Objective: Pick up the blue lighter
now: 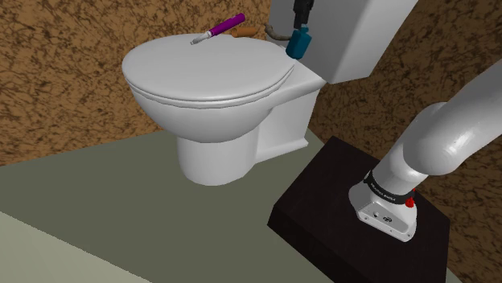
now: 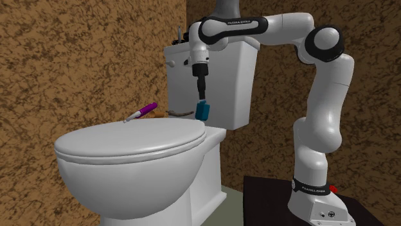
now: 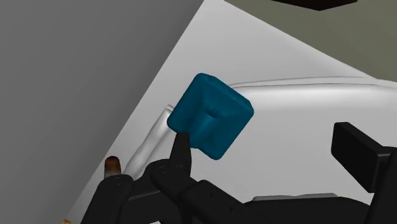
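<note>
The blue lighter (image 1: 298, 43) (image 2: 202, 111) is a teal block standing nearly upright at the back of the white toilet, just in front of the tank (image 2: 225, 77). My gripper (image 2: 202, 96) (image 1: 302, 18) hangs straight down onto its top. In the wrist view the gripper (image 3: 264, 140) is open. One fingertip (image 3: 181, 141) lies against the edge of the lighter (image 3: 211, 114), and the other finger (image 3: 353, 149) stands well apart from it. Whether the lighter's bottom rests on the ledge is not clear.
A purple-handled tool (image 1: 219, 29) (image 2: 142, 112) lies on the closed toilet lid (image 1: 209, 68) near its back edge, with a small brown object (image 1: 245, 32) behind it. Brown patterned walls close in around the toilet. The black stand (image 1: 338, 201) sits on the grey-green floor.
</note>
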Available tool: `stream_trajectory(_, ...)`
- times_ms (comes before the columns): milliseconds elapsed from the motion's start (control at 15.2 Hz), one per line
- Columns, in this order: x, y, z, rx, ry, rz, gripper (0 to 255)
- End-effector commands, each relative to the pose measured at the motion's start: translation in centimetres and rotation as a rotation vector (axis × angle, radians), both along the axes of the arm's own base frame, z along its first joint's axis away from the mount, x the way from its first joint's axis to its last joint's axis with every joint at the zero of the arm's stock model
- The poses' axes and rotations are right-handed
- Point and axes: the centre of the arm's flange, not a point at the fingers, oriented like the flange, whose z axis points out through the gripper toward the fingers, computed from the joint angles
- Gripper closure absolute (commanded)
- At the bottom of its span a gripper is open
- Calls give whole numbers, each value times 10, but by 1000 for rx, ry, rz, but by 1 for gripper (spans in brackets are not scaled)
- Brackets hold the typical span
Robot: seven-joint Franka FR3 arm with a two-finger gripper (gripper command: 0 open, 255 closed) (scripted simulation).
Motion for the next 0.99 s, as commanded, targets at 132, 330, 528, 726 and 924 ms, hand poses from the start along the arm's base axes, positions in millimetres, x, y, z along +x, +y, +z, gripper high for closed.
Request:
stream_trajectory(132,1,-21,-24,8,14,-38,0)
stream_trajectory(330,1,-21,-37,8,14,-38,0)
stream_trajectory(528,1,-20,-36,8,14,-37,255)
stream_trajectory(726,3,-23,-30,9,14,-37,255)
stream_trajectory(924,8,-25,-27,7,14,-36,255)
